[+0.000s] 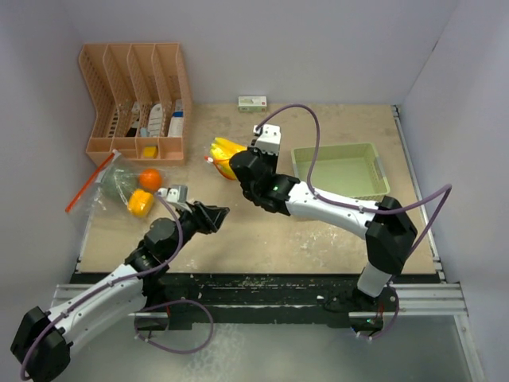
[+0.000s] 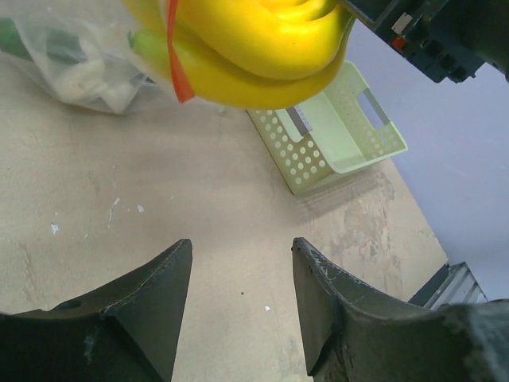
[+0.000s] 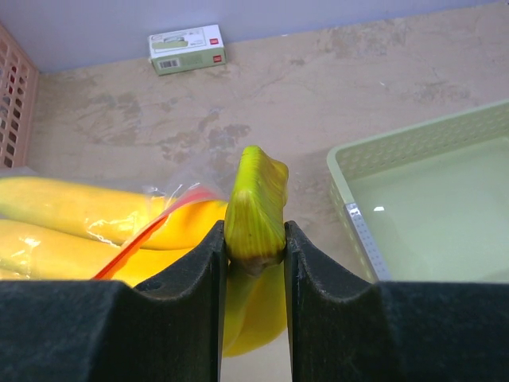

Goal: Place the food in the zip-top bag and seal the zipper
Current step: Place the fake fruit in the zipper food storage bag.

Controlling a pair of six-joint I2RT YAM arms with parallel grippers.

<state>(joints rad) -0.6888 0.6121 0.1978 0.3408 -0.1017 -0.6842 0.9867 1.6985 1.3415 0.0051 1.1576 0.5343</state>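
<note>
A bunch of yellow bananas (image 1: 225,151) hangs well above the table at centre back. My right gripper (image 1: 240,165) is shut on its green stem (image 3: 254,203). Clear plastic with a red zipper strip (image 3: 151,227) lies across the bananas (image 2: 254,48). Beside them, a bag end (image 2: 87,72) shows white and green pieces inside. At the far left lies a clear zip-top bag (image 1: 103,181) with a red strip. An orange (image 1: 150,177) and a yellow-orange piece (image 1: 141,203) sit inside it. My left gripper (image 1: 215,215) is open over bare table, nothing between its fingers (image 2: 159,278).
A pale green tray (image 1: 374,159) stands at the right, close to the bananas. An orange slotted rack (image 1: 135,103) holding small items is at the back left. A small white and green box (image 1: 252,102) lies against the back wall. Walls enclose the table.
</note>
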